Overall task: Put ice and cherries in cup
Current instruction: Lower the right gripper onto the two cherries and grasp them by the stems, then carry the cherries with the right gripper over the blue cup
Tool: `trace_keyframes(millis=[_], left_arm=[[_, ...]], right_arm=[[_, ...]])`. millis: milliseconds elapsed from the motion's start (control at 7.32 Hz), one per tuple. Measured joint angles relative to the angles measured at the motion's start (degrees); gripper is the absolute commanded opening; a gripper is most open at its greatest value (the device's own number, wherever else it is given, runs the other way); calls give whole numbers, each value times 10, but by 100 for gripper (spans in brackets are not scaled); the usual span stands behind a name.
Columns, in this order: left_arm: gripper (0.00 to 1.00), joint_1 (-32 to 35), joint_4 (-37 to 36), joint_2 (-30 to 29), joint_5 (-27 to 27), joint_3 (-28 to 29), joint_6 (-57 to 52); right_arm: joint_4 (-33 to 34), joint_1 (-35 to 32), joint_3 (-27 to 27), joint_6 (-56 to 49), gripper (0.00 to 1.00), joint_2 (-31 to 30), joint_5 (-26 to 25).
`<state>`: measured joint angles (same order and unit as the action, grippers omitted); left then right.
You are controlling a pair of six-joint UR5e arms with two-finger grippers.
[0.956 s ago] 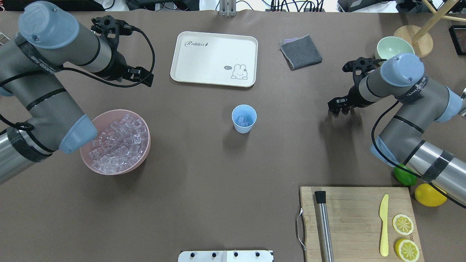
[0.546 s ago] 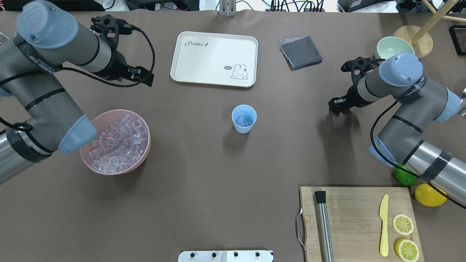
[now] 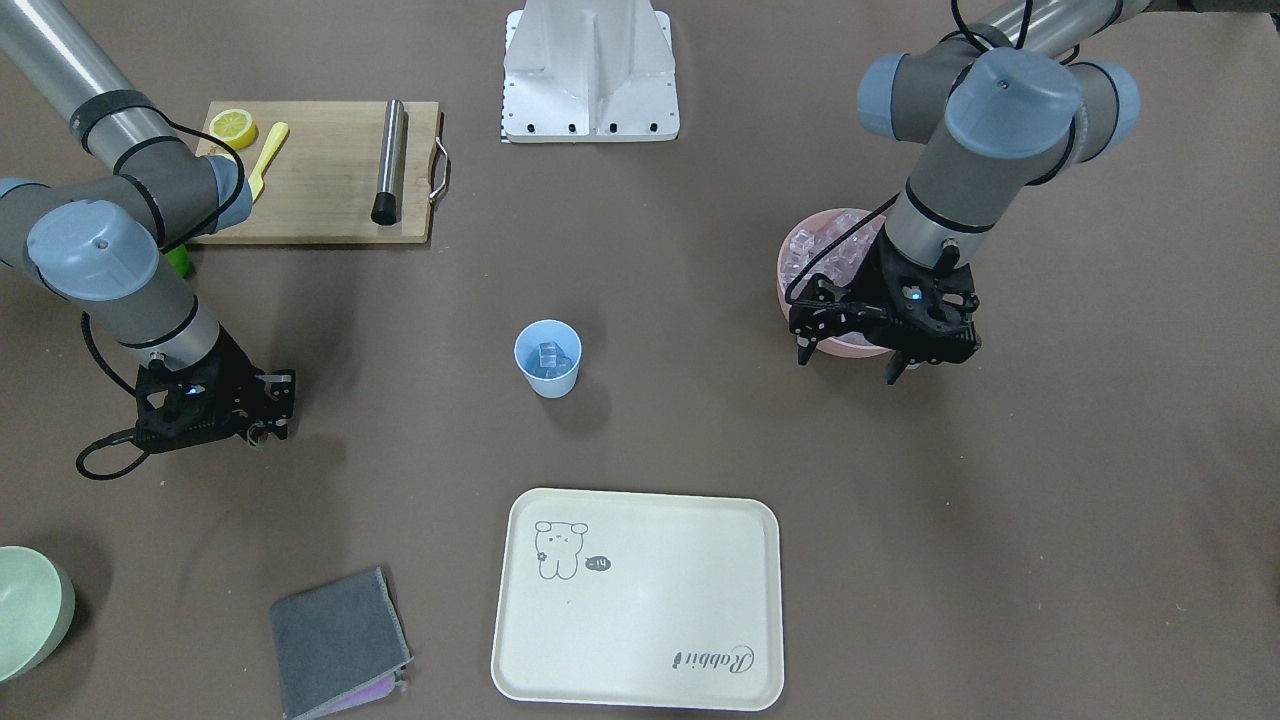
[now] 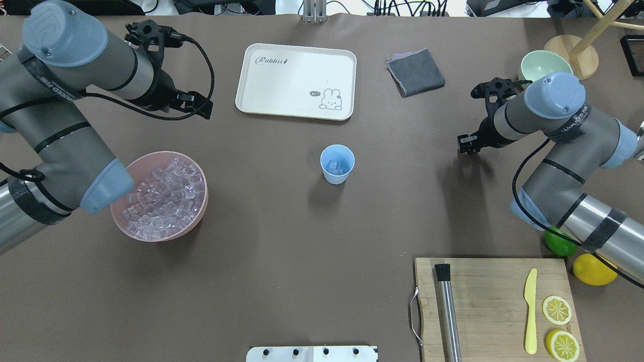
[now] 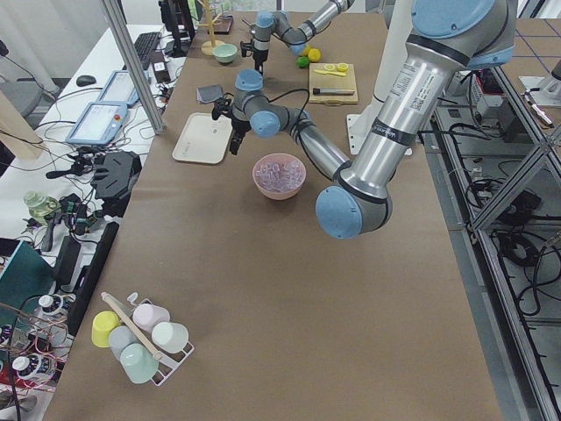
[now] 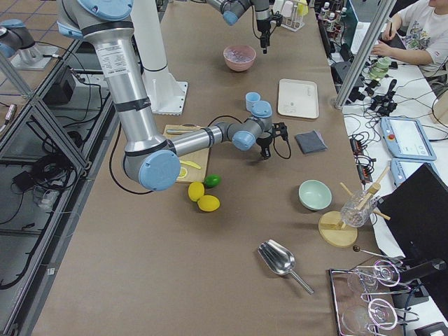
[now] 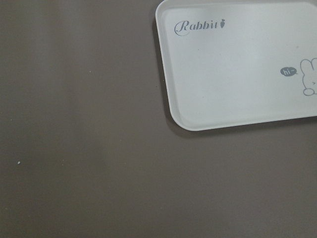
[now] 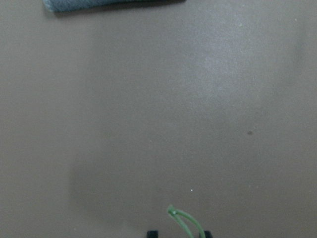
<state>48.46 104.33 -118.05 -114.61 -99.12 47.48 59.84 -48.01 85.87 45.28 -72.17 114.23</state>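
Clear ice is heaped in the pink bowl at the near left of the desk. Some cubes are held in the blue cup, which stands upright at mid-desk. To its right, the right pincer is closing on a thin green cherry stem; the fruit is hidden. At the far left, the left pincer is held open and empty.

The cream tray bears the word "Rabbit" in looping script near one corner, with a tiny carrot after it; the left wrist view shows it plainest. Toward the opposite corner, a small dark speech bubble reads "hi~", just beside a line-drawn rabbit. Each arm wears a dark band with white lettering, too skewed to read.
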Motion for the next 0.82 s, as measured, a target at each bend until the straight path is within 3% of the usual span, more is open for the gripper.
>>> trace_keyframes(millis=[273,546,819], left_arm=[[98,-2,0,0,0,1,1],[98,-4,0,0,1,2,1],[98,-6,1,-2,3,7,-1]], right_arm=[[25,-9,34,1,7,1,2],[177,-14,133,6,5,35,4],[309,-1,173,55,3,124,4]])
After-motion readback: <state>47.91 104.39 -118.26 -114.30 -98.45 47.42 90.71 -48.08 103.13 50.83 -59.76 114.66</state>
